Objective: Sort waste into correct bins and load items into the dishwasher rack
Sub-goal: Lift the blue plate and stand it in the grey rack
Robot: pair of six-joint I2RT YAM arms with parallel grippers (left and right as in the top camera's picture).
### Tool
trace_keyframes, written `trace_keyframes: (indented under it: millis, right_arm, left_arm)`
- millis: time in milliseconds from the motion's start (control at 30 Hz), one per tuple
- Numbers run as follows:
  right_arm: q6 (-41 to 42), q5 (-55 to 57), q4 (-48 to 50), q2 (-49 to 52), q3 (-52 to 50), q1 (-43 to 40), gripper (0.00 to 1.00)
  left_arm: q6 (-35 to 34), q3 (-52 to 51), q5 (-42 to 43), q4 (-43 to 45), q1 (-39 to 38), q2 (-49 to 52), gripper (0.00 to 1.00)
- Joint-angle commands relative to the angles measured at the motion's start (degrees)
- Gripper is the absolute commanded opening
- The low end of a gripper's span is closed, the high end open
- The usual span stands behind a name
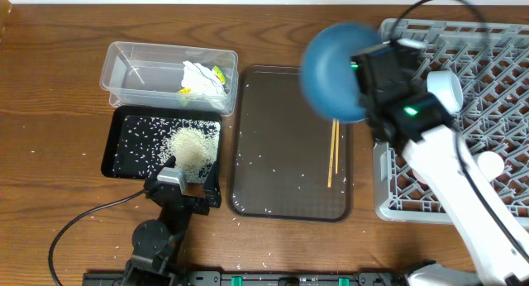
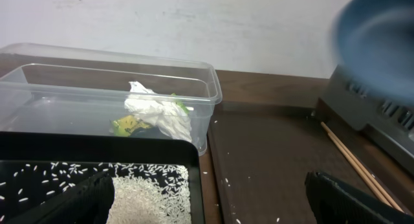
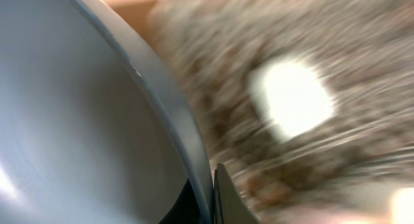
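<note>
My right gripper [image 1: 366, 71] is shut on the rim of the large blue bowl [image 1: 333, 69] and holds it in the air between the brown serving tray and the dishwasher rack [image 1: 488, 88]. In the right wrist view the bowl [image 3: 84, 120] fills the left, its rim pinched between my fingers [image 3: 210, 191]. My left gripper [image 1: 178, 180] is open and empty over the black tray [image 1: 124, 141], which holds a heap of rice [image 1: 192, 145]. The clear tub [image 1: 132, 71] holds white tissue [image 1: 202, 75] and a yellow wrapper [image 1: 219, 72]. Chopsticks [image 1: 332, 154] lie on the serving tray.
The dark brown serving tray [image 1: 281, 154] sits mid-table with scattered rice grains on it. A few grains lie on the table near its front edge. A white object [image 1: 489, 164] sits in the rack near my right arm. A cable runs at front left.
</note>
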Motion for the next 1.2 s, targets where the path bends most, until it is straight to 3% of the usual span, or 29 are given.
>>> trace_keyframes:
  millis: [0,67,167,433,833,1000,1067,1167]
  right_arm:
    - [-7.7,34.1,1.4,-3.0,0.5,-3.8,0.01]
    - [-13.4,41.0,5.5,-3.2,0.5,-7.0,0.01]
    - [-25.6,40.9,12.7,-1.8,0.5,-13.7,0.01]
    - [-39.7,35.3,24.0,4.9,0.5,-25.4,0.01]
    - [-59.2,35.6,36.1,20.0,0.5,-28.3,0.01]
    - [-61.7,35.5,36.3,25.1,0.5,-26.9,0.04]
    - [-61.3,34.3,36.2,25.4,0.5,-25.7,0.12]
    - [-60.8,31.4,36.3,24.6,0.5,-23.5,0.48]
  left_arm:
    - [0.5,-1.7,-0.3,-1.0,0.3,-0.3,0.97]
    - [0.5,-1.7,-0.3,-1.0,0.3,-0.3,0.97]
    - [0.5,-1.7,-0.3,-1.0,0.3,-0.3,0.97]
    - [0.5,-1.7,-0.3,-1.0,0.3,-0.3,0.97]
    - [0.5,-1.7,-0.3,-1.0,0.3,-0.3,0.97]
    - [0.5,-1.7,-0.3,-1.0,0.3,-0.3,0.97]
    - [0.5,-1.7,-0.3,-1.0,0.3,-0.3,0.97]
    - [0.5,-1.7,-0.3,-1.0,0.3,-0.3,0.97]
